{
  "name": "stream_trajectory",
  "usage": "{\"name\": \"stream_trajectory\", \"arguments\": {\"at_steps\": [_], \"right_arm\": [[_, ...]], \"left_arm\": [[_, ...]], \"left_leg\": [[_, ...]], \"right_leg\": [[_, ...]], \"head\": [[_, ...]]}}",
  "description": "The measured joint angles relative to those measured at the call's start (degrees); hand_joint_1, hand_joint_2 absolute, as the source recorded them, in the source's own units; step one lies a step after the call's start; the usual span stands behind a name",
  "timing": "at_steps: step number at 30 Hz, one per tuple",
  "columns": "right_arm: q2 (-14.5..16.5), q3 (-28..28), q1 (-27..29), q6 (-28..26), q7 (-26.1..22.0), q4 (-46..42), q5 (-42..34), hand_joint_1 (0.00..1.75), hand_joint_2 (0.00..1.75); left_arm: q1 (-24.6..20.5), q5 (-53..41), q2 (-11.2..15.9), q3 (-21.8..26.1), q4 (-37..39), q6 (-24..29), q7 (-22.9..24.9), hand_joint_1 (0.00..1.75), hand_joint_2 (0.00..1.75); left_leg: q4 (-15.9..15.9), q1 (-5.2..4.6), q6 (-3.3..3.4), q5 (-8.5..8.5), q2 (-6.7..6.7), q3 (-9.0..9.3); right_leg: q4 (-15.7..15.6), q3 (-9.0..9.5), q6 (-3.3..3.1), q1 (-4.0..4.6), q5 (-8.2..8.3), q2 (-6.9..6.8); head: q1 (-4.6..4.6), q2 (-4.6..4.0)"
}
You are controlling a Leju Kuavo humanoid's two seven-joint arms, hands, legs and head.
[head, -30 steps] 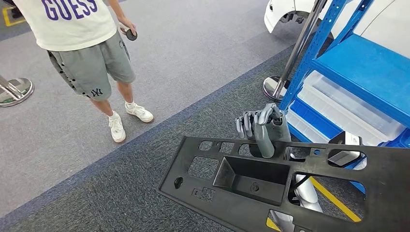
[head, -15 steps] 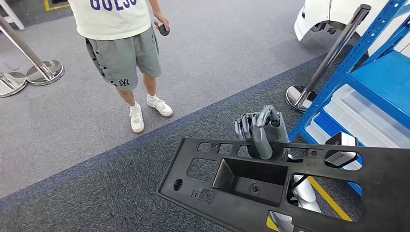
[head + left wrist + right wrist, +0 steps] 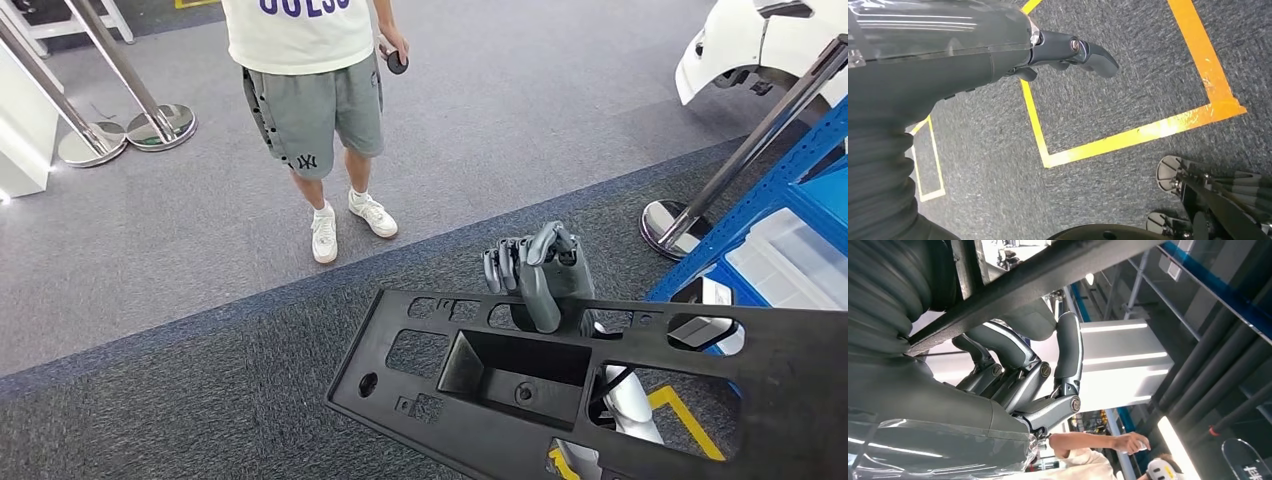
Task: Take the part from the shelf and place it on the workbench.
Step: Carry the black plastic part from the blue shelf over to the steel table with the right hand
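Gripping the black part [image 3: 600, 390], right robot hand [image 3: 540, 270] (fingers curled over its edge).

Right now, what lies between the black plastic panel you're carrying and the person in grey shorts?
Bare carpet only: dark grey, then lighter grey, between the black plastic panel and the person, per head view.

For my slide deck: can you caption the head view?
Right hand grips the black panel part at its upper edge, carrying it over grey carpet as a person stands ahead.
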Motion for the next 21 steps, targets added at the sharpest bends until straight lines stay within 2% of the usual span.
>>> {"name": "stream_trajectory", "arguments": {"at_steps": [2, 4, 5, 6, 7, 8, 9, 10, 11, 12, 13, 15, 17, 19, 21], "right_arm": [[0.3, 0.0, 0.3, 0.0, -0.1, -0.4, 0.4, 1.75, 1.75], [0.4, 0.0, 0.9, -0.1, -0.2, -0.8, 0.6, 1.75, 1.75], [0.4, -0.1, 1.3, -0.1, -0.3, -0.9, 0.8, 1.75, 1.75], [0.4, -0.1, 1.6, -0.2, -0.3, -1.0, 1.0, 1.75, 1.75], [0.5, -0.1, 1.9, -0.2, -0.3, -1.1, 1.2, 1.75, 1.75], [0.5, -0.1, 2.1, -0.2, -0.3, -1.2, 1.3, 1.75, 1.75], [0.6, -0.1, 2.2, -0.2, -0.3, -1.4, 1.4, 1.75, 1.75], [0.8, -0.1, 2.2, -0.2, -0.2, -1.6, 1.5, 1.75, 1.75], [1.0, -0.1, 2.2, -0.1, -0.2, -1.7, 1.6, 1.75, 1.75], [1.1, -0.1, 2.2, -0.1, -0.2, -1.9, 1.7, 1.75, 1.75], [1.2, -0.1, 2.2, 0.0, -0.2, -2.0, 1.7, 1.75, 1.75], [1.2, -0.1, 2.1, 0.0, -0.2, -2.0, 1.6, 1.75, 1.75], [1.2, -0.3, 2.1, 0.1, -0.3, -2.0, 1.3, 1.75, 1.75], [1.2, -0.6, 2.4, 0.1, -0.5, -2.0, 1.1, 1.75, 1.75], [1.1, -0.9, 3.2, 0.1, -1.0, -2.0, 1.1, 1.75, 1.75]], "left_arm": [[0.1, -0.1, 0.1, 0.0, 0.0, 0.0, 0.0, 0.00, 1.75], [0.1, -0.1, 0.2, 0.0, 0.0, 0.0, 0.2, 0.00, 1.75], [0.1, -0.1, 0.2, 0.0, 0.0, 0.0, 0.2, 0.00, 1.75], [0.0, -0.1, 0.2, 0.0, 0.0, 0.0, 0.3, 0.00, 1.75], [0.0, -0.1, 0.2, 0.0, 0.0, 0.0, 0.3, 0.00, 1.75], [0.0, 0.0, 0.2, 0.0, 0.0, 0.0, 0.5, 0.00, 1.75], [0.2, 0.1, 0.2, 0.0, 0.0, 0.0, 0.6, 0.00, 1.75], [0.4, 0.1, 0.3, 0.0, 0.0, 0.0, 0.8, 0.00, 1.75], [0.7, 0.2, 0.3, 0.0, 0.0, 0.0, 1.0, 0.00, 1.75], [0.9, 0.3, 0.3, 0.0, 0.0, 0.0, 1.1, 0.00, 1.75], [1.0, 0.4, 0.3, 0.0, 0.0, 0.0, 1.1, 0.00, 1.75], [1.0, 0.5, 0.3, 0.0, 0.0, -0.1, 1.1, 0.00, 1.75], [0.8, 0.5, 0.3, 0.0, 0.0, -0.3, 1.2, 0.00, 1.75], [0.6, 0.3, 0.3, 0.0, 0.0, -0.6, 1.3, 0.00, 1.75], [0.5, 0.2, 0.3, 0.0, 0.0, -0.8, 1.3, 0.00, 1.75]], "left_leg": [[2.2, -0.17, -0.56, -1.61, 1.89, -1.09], [8.8, -0.12, -1.11, -5.41, 4.59, -4.18], [12.7, -0.01, -1.39, -7.12, 5.18, -6.02], [15.4, 0.11, -1.63, -7.98, 5.45, -7.31], [16.3, 0.24, -1.83, -7.88, 5.62, -7.72], [14.8, 0.36, -1.97, -6.73, 5.91, -6.87], [11.3, 0.46, -2.05, -4.95, 6.53, -4.92], [7.0, 0.49, -1.99, -3.45, 7.78, -2.63], [3.3, 0.44, -1.69, -2.21, 8.81, -0.59], [1.1, 0.36, -1.25, -1.62, 9.46, 0.66], [0.2, 0.25, -0.75, -1.56, 9.62, 1.06], [0.2, 0.19, 0.14, -1.34, 8.41, 0.94], [-0.1, 0.30, 0.79, -1.07, 7.48, 0.91], [-0.2, 0.38, 1.31, -0.88, 6.64, 0.86], [-0.2, 0.23, 1.58, -0.80, 5.59, 0.74]], "right_leg": [[-0.7, 0.31, -0.58, -0.30, 0.43, -1.30], [-1.0, 0.44, -0.91, -0.26, 0.54, -2.59], [-1.0, 0.42, -0.96, -0.21, 0.51, -3.32], [-0.9, 0.40, -0.94, -0.18, 0.45, -4.01], [-0.9, 0.40, -0.90, -0.18, 0.38, -4.66], [-0.8, 0.41, -0.81, -0.20, 0.28, -5.27], [-0.7, 0.47, -0.66, -0.23, 0.14, -5.78], [-0.6, 0.56, -0.46, -0.19, -0.05, -6.19], [-0.4, 0.66, -0.19, -0.08, -0.28, -6.54], [-0.2, 0.73, 0.09, 0.04, -0.46, -6.83], [-0.2, 0.79, 0.38, 0.17, -0.60, -7.13], [-0.1, 0.87, 0.96, 0.20, -0.80, -7.83], [1.5, 0.39, 1.64, -0.06, -2.11, -6.66], [7.4, -2.28, 2.09, -0.30, -5.49, -4.19], [14.9, -6.07, 2.16, -0.32, -8.49, -3.18]], "head": [[-0.02, 0.00], [-0.02, 0.00], [-0.01, 0.00], [-0.01, 0.00], [-0.01, 0.00], [-0.01, 0.00], [-0.01, 0.00], [-0.01, 0.00], [0.00, 0.00], [0.00, 0.00], [0.00, 0.00], [0.00, 0.00], [0.00, 0.00], [-0.01, 0.00], [-0.01, 0.00]]}}
